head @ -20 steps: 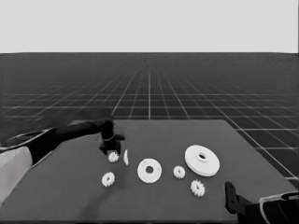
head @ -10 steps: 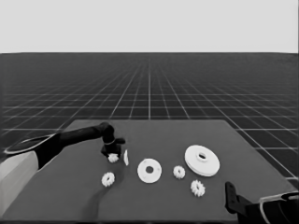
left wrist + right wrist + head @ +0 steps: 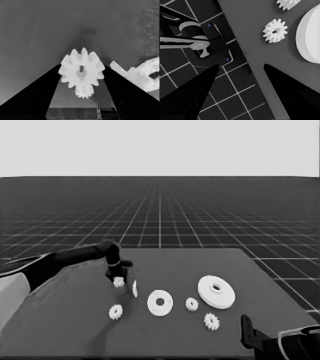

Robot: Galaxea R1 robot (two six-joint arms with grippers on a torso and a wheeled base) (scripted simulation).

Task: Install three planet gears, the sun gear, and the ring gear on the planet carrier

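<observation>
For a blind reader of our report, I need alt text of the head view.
The left gripper reaches in from the left, its fingers around a small gear beside the thin white piece. Three more gears, the smaller round part and the larger round part lie apart on the table.

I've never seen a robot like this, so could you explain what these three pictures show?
It is a simulated two-armed robot at a dark table. The wide picture looks down from its head; the other two come from wrist cameras. On the table lie a larger round part, a smaller round part, a thin white piece and three loose gears. The left end effector holds a fourth gear. The right end effector waits open at the near right corner.
</observation>
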